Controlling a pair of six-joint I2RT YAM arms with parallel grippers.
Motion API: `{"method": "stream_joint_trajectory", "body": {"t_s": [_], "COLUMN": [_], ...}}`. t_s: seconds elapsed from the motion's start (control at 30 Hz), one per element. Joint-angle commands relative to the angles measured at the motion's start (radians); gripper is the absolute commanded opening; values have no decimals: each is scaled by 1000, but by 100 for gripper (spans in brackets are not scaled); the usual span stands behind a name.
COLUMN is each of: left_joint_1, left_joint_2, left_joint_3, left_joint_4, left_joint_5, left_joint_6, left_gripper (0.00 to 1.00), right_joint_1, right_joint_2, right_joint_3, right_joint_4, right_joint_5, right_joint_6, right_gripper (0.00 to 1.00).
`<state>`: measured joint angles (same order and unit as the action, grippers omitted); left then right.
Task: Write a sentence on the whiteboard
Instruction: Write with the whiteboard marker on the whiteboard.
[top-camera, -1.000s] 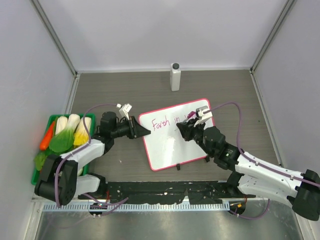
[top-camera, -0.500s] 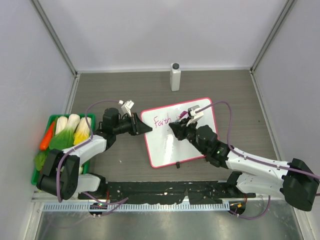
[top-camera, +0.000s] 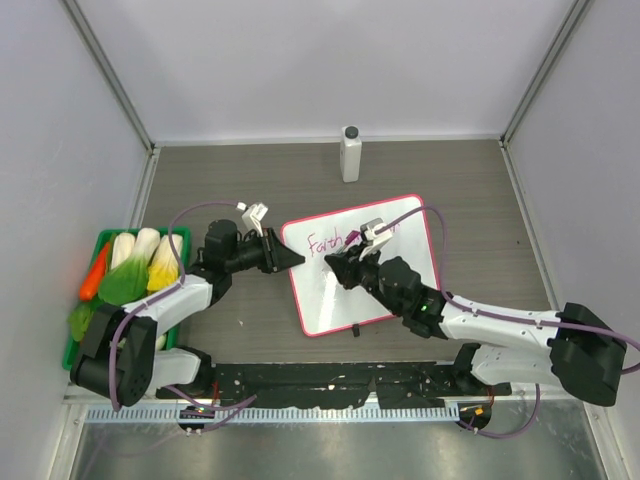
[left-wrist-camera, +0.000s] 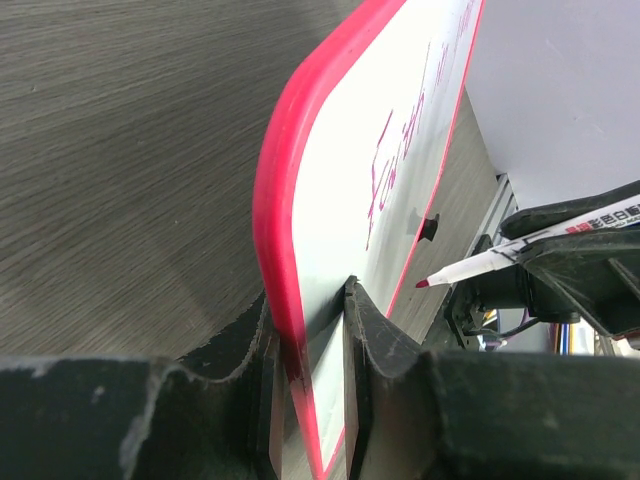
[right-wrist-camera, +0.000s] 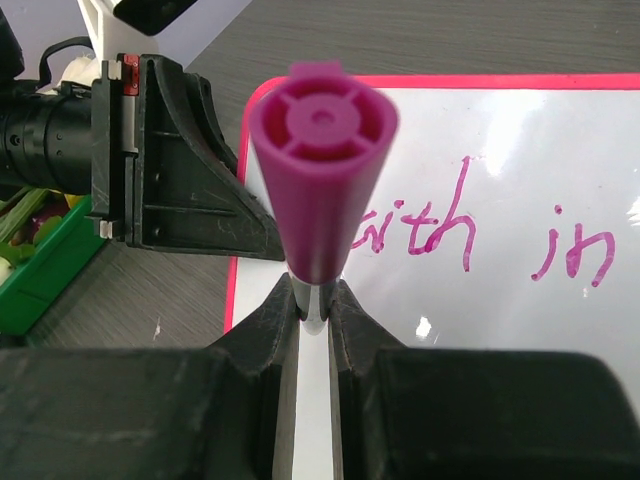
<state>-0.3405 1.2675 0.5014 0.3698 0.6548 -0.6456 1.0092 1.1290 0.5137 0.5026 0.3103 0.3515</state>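
The whiteboard (top-camera: 345, 305) is held tilted up off the table, white with a pink-red frame (left-wrist-camera: 272, 200). My left gripper (top-camera: 288, 258) is shut on its left edge, one finger on each side (left-wrist-camera: 308, 300). The sentence (top-camera: 325, 243) shows as pink cursive "Faith in" and more letters on the top line (right-wrist-camera: 470, 225). My right gripper (top-camera: 347, 266) is shut on a marker (right-wrist-camera: 320, 170) with a magenta end, held over the board's left half under that line. In the left wrist view the marker's red tip (left-wrist-camera: 424, 283) stands a little off the board's face.
A white bottle with a black cap (top-camera: 351, 153) stands at the back behind the board. A green tray (top-camera: 100, 240) of toy vegetables sits at the left wall. Grey walls close in the left, back and right sides.
My right gripper has carried the marker leftward across the board, from the end of the top line to below its start. The left gripper keeps its hold on the board's edge.
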Motion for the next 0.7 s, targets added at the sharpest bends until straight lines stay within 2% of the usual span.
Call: {"method": "stream_joint_trajectory", "body": {"t_s": [0.0,0.3,0.67], "left_joint_1": [20,20,20], "left_joint_2": [21,36,44], "left_joint_3": [-26,-21,-18], "left_joint_4": [-46,-45,-45], "left_joint_5": [-307,-277,-267], "left_joint_6": [179,182,185], "left_gripper": [0,0,0], "right_joint_1": [26,39,39], "right_joint_2": [26,80,94], "right_joint_3": [32,49,43], "right_joint_4": [80,85,70], "right_joint_5": [79,153,170], "right_joint_6": [0,6,3], "right_gripper": [1,1,1]}}
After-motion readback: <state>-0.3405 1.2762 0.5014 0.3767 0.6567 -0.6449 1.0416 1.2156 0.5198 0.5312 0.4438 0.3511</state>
